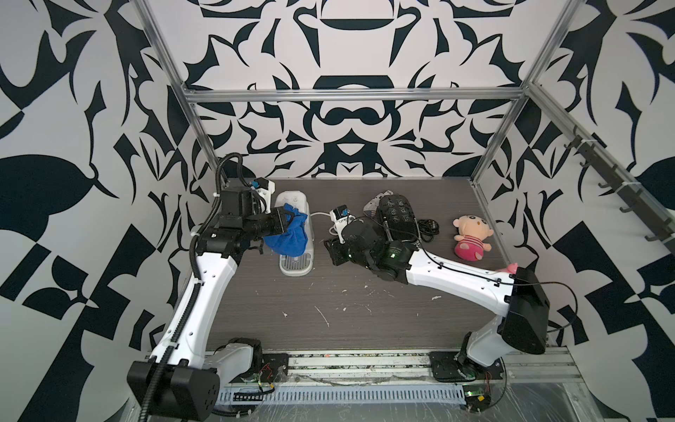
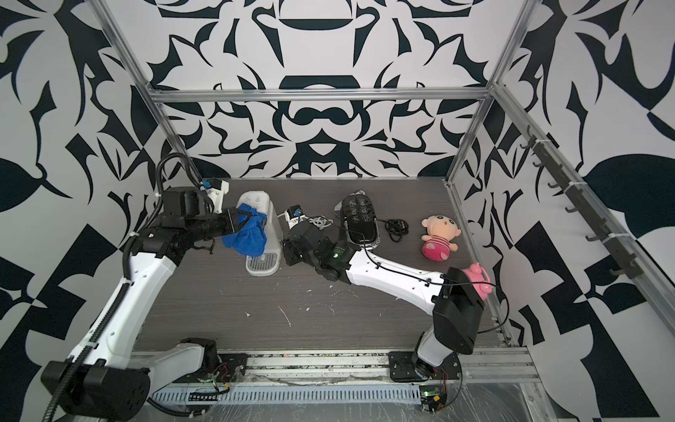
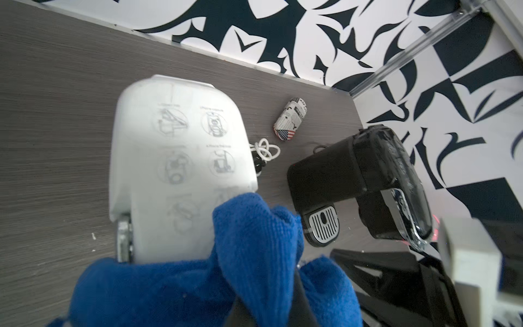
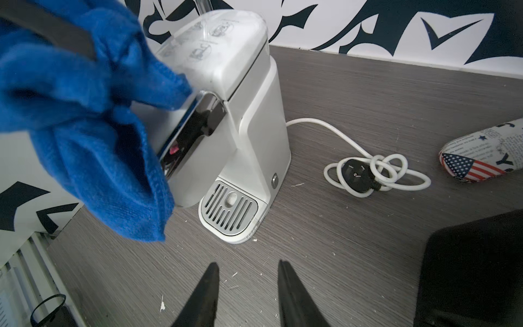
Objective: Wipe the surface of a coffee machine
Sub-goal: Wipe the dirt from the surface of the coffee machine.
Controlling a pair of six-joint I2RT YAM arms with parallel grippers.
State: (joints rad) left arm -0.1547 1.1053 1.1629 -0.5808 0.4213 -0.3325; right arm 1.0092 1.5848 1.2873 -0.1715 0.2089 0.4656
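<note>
A white coffee machine (image 1: 296, 263) (image 2: 255, 200) (image 3: 175, 141) (image 4: 254, 113) stands at the back left of the table. My left gripper (image 1: 292, 219) (image 2: 249, 219) (image 3: 271, 305) is shut on a blue cloth (image 1: 288, 239) (image 2: 245, 239) (image 3: 184, 288) (image 4: 85, 127). The cloth lies against the front part of the machine's top and hangs down over its front. The fingertips are buried in the cloth. My right gripper (image 1: 330, 252) (image 2: 290, 252) (image 4: 247, 267) hovers open and empty just right of the machine's drip tray (image 4: 229, 211).
A black coffee machine (image 1: 398, 215) (image 2: 359, 219) (image 3: 368, 175) stands behind the right arm, with a black cord (image 1: 429, 228) beside it. A coiled white cord (image 4: 376, 172), a newspaper-print pouch (image 3: 290, 119) (image 4: 481, 153), a plush doll (image 1: 469, 237) and a pink toy (image 2: 478, 279) lie around.
</note>
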